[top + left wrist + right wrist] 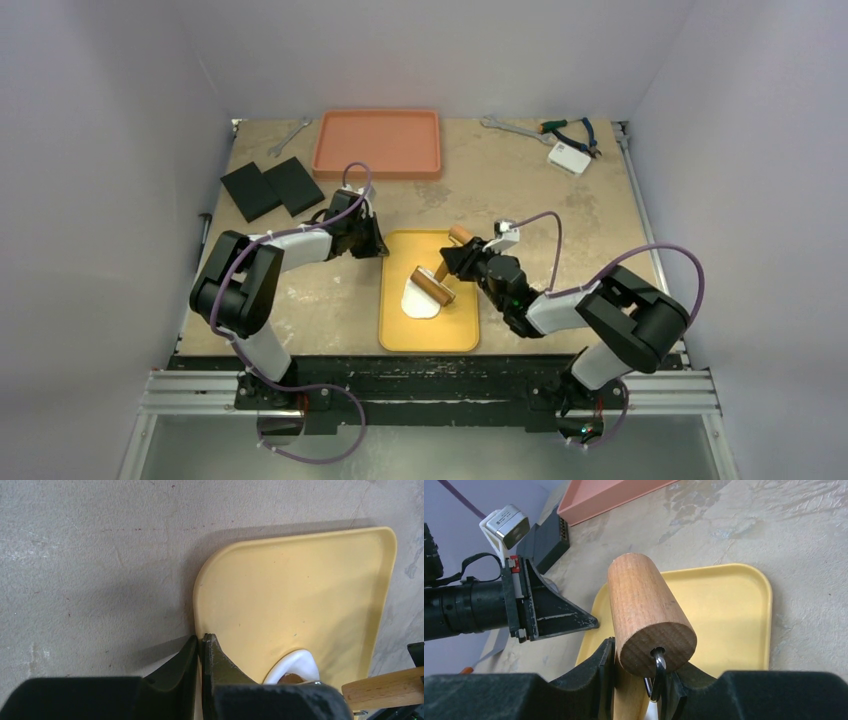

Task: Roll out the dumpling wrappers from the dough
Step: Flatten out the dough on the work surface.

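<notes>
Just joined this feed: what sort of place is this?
Probably a lab test booth, not a kitchen: plain white walls around a scuffed table, wrench and pliers at its far edge.

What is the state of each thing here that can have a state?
Left gripper: shut, tips at the yellow tray's rim.
Right gripper: shut on the rolling pin's handle.
Rolling pin: held, roller on the dough.
Dough: flattened, lying in the yellow tray.
Orange tray: holds nothing.

White dough [421,304], yellow tray [402,335]
</notes>
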`<control>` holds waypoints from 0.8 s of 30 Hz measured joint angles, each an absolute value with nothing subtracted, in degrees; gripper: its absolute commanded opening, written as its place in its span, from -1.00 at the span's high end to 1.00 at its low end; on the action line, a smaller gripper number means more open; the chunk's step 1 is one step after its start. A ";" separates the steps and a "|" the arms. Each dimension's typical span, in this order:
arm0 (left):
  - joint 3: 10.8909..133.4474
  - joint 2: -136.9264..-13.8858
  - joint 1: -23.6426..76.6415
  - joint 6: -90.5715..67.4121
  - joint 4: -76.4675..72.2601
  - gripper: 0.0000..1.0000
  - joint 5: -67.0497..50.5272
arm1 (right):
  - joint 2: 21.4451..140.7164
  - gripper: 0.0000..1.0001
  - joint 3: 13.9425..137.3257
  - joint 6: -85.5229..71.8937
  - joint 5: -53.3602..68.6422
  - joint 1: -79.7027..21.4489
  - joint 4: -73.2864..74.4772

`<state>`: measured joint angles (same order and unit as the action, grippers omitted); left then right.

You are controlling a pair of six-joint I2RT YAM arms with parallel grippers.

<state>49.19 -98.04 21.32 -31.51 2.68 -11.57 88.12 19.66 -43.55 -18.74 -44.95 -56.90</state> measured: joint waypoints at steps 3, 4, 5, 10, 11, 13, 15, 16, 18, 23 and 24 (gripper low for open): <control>49.19 -98.04 21.28 -31.51 2.68 1.00 -11.60 | 88.62 1.00 20.32 -43.29 -18.81 -45.15 -56.51; 49.19 -98.04 21.28 -31.51 2.68 1.00 -11.60 | 89.03 1.00 20.53 -43.22 -19.00 -45.65 -56.77; 49.19 -98.04 21.28 -31.51 2.68 1.00 -11.60 | 89.47 1.00 20.86 -43.20 -19.51 -46.28 -56.80; 49.17 -98.04 20.91 -31.48 2.72 1.00 -11.75 | 90.30 1.00 21.39 -43.68 -19.64 -48.36 -56.82; 49.17 -98.04 20.88 -31.48 2.72 1.00 -11.77 | 89.38 1.00 20.14 -43.90 -18.57 -47.48 -57.04; 49.15 -98.04 20.84 -31.48 2.79 1.00 -12.03 | 87.26 1.00 18.41 -44.12 -17.69 -44.73 -57.04; 49.12 -98.04 20.78 -31.48 2.79 1.00 -12.16 | 85.86 1.00 18.31 -42.94 -17.82 -41.93 -55.75; 49.12 -98.04 20.75 -31.48 2.76 1.00 -12.25 | 85.89 1.00 18.90 -42.35 -17.96 -41.36 -54.89; 49.12 -98.04 20.71 -31.46 2.79 1.00 -12.16 | 87.05 1.00 20.36 -41.17 -18.57 -41.47 -54.37; 49.12 -98.02 19.97 -31.33 2.79 1.00 -12.05 | 90.45 1.00 22.87 -41.28 -19.99 -47.55 -55.99; 49.12 -98.02 19.94 -31.31 2.79 1.00 -12.05 | 91.11 1.00 22.74 -41.93 -19.77 -48.88 -56.73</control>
<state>49.12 -98.02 19.94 -31.31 2.79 -12.05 91.11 22.74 -41.93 -19.77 -48.88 -56.73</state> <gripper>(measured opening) 0.029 0.343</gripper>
